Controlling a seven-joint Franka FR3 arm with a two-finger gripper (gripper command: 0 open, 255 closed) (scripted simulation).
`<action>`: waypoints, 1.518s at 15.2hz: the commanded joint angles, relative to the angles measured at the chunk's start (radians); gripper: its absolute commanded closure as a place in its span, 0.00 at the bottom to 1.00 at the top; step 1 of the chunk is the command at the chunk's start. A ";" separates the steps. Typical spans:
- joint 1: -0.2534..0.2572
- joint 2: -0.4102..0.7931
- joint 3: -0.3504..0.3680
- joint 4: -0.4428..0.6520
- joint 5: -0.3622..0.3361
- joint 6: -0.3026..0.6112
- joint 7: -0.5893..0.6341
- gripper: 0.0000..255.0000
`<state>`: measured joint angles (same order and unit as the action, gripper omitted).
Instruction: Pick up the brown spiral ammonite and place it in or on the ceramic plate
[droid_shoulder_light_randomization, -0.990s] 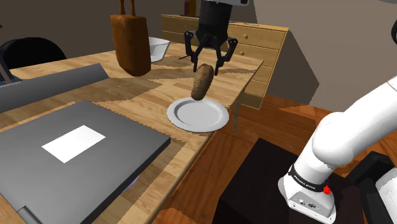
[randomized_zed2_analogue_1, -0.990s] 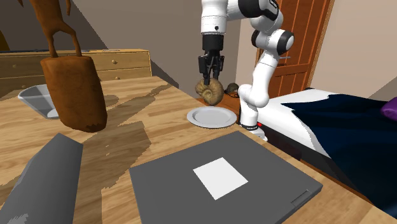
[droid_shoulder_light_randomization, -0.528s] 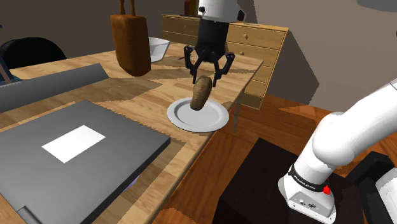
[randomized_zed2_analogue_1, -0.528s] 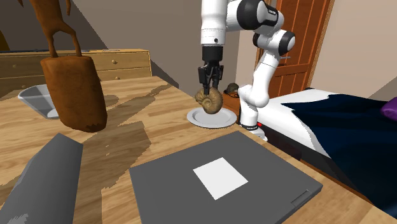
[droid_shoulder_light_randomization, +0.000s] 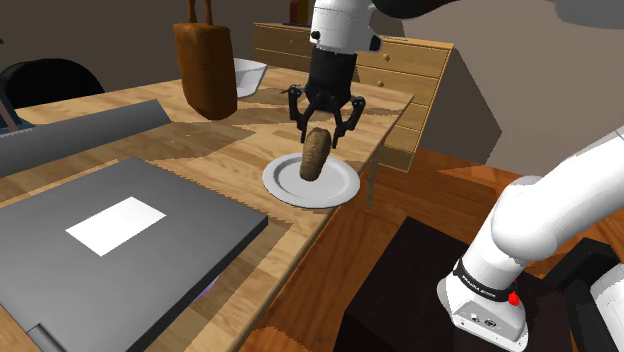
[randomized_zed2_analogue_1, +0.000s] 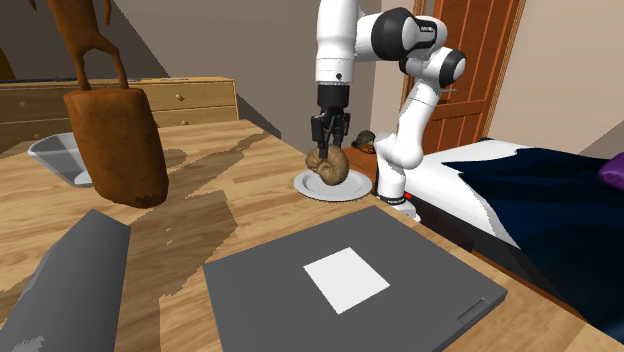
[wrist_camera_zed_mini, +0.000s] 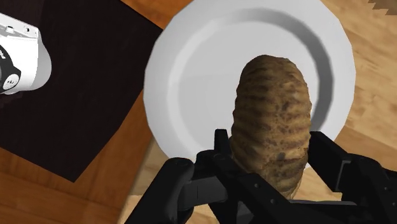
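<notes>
Black gripper (droid_shoulder_light_randomization: 320, 135) is pinching the brown ribbed ammonite (droid_shoulder_light_randomization: 316, 155) by its upper part, fingers parted only to its width; the shell is hanging low over the white plate (droid_shoulder_light_randomization: 341, 186) near the edge of the wooden table (droid_shoulder_light_randomization: 230, 150).

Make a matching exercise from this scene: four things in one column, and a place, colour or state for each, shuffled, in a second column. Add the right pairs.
Things
1. ammonite
2. plate
3. slab
4. dresser

Descriptions
A. wooden, with drawers, beyond the table
B. white, near the table's edge, under the ammonite
C. brown and ribbed, clasped in the gripper
D. grey, with a white patch on top

Pairs: 1-C, 2-B, 3-D, 4-A
</notes>
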<state>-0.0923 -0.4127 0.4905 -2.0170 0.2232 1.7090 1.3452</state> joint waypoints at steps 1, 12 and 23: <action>0.002 0.003 0.002 -0.006 0.001 -0.004 0.000 1.00; 0.000 0.006 -0.003 0.030 -0.003 -0.037 0.002 0.00; -0.007 0.024 -0.011 0.139 -0.014 -0.129 0.010 0.00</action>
